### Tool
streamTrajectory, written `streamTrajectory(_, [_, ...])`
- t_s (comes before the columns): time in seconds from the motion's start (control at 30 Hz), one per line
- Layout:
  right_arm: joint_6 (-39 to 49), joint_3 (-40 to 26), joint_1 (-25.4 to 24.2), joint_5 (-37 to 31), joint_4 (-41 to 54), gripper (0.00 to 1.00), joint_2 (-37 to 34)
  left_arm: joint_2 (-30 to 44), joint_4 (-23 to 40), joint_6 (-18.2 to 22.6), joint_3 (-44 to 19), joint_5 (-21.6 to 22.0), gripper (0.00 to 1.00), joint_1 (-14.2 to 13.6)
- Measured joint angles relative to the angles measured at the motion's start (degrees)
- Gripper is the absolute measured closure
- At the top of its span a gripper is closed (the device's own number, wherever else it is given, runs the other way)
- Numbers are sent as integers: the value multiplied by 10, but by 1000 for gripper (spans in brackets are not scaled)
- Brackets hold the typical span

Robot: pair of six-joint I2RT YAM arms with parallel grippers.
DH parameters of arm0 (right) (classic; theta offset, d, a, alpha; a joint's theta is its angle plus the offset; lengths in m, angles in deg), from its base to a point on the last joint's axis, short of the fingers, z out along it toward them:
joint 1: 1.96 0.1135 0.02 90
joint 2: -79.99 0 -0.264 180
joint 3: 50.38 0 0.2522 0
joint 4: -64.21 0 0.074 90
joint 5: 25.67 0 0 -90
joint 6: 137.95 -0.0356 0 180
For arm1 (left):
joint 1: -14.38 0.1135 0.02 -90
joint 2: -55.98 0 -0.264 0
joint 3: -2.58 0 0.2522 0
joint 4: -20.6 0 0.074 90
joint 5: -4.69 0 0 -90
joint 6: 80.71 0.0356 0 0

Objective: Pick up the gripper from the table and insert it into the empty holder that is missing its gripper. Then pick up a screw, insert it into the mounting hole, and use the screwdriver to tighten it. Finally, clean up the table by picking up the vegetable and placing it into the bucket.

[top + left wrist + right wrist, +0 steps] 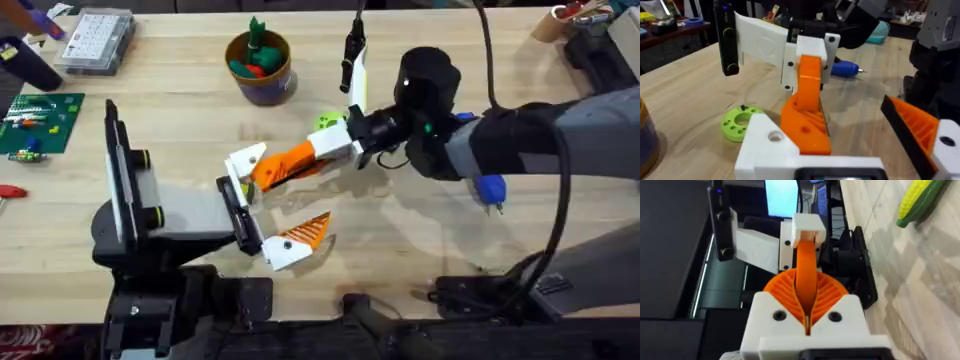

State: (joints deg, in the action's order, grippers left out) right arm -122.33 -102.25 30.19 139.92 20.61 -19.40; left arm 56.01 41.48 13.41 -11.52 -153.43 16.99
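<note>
at table centre, the right gripper (300, 160) clamps the gripper (252, 163), long axis left-right, base toward the holder (237, 205); left gripper's (262, 208) jaws gape.

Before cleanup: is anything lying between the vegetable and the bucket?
No. Overhead, the table is bare between the vegetable and the bucket.

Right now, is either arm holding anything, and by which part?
The right gripper pinches the gripper by its orange tip; the left gripper holds nothing.
</note>
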Motion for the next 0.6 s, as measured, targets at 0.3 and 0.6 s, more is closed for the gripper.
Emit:
streamTrajectory(0.3, [0, 0, 1, -14, 0, 984, 0, 0, 0, 0, 0, 3, 14, 0])
streamTrajectory(0.6, [-9, 0, 11, -38, -1, 984, 0, 0, 0, -1, 0, 6, 15, 1])
